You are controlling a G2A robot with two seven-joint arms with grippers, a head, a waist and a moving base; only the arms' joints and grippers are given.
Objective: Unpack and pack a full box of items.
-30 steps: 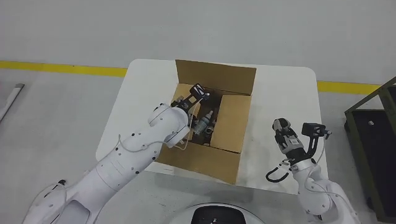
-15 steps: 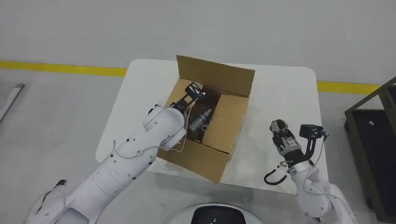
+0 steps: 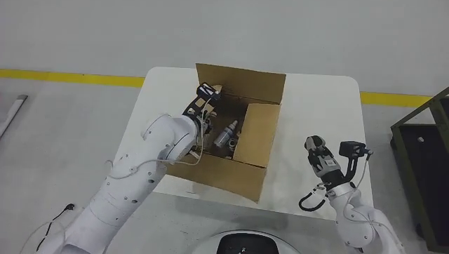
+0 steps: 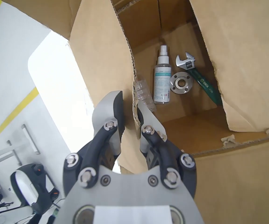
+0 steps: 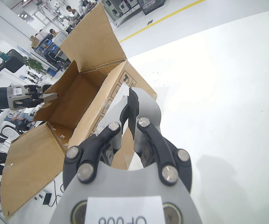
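Observation:
An open cardboard box (image 3: 242,84) stands in the middle of the white table (image 3: 319,99). My left gripper (image 3: 205,92) is at the box's left side, shut on the edge of the left flap (image 4: 101,47), one finger on each face. On the box floor lie a spray bottle (image 4: 162,78), a green-handled wrench (image 4: 196,75), a metal flange ring (image 4: 181,83) and a clear plastic piece (image 4: 145,93). My right gripper (image 3: 316,145) hangs over the table to the right of the box, shut with nothing in it (image 5: 130,94).
Bare table surface (image 5: 218,82) lies right of the box around my right gripper. The box's right flap (image 3: 256,133) leans inward over the opening. A dark metal rack (image 3: 421,156) stands off the table's right side.
My left gripper has risen a little and closed on the edge of the left flap. The box has turned and shifted slightly. The right arm has barely moved.

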